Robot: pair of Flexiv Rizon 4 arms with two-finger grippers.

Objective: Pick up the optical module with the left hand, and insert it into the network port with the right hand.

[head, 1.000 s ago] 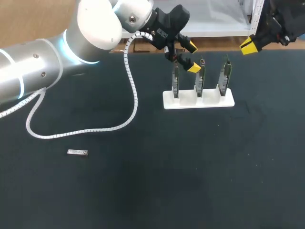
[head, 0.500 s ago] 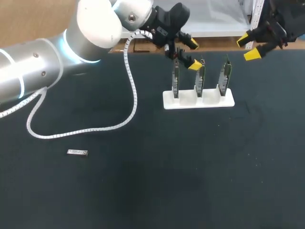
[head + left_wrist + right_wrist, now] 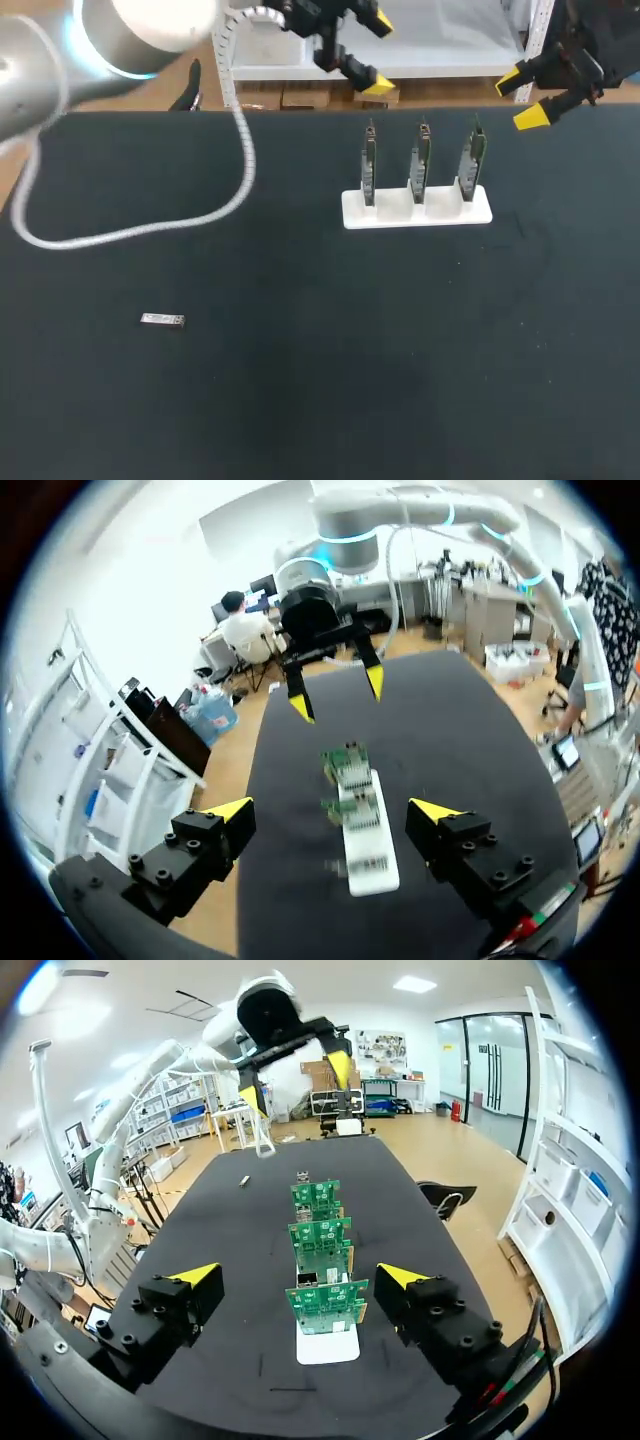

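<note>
Left pincer (image 3: 362, 52) has swung off the 3 green circuit boards (image 3: 418, 160), spread, likely to fetch the small silver optical module (image 3: 163, 320); right pincer (image 3: 522, 100) waits spread.

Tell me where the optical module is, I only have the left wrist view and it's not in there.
Observer: The module lies flat on the table, well to the left of the white holder, nothing touching it.
Operator: How many boards in that holder? They blur together here.
Observer: Three, upright in a row.
Operator: And my left end effector?
Observer: Over the table's far edge, far from the module.
</note>
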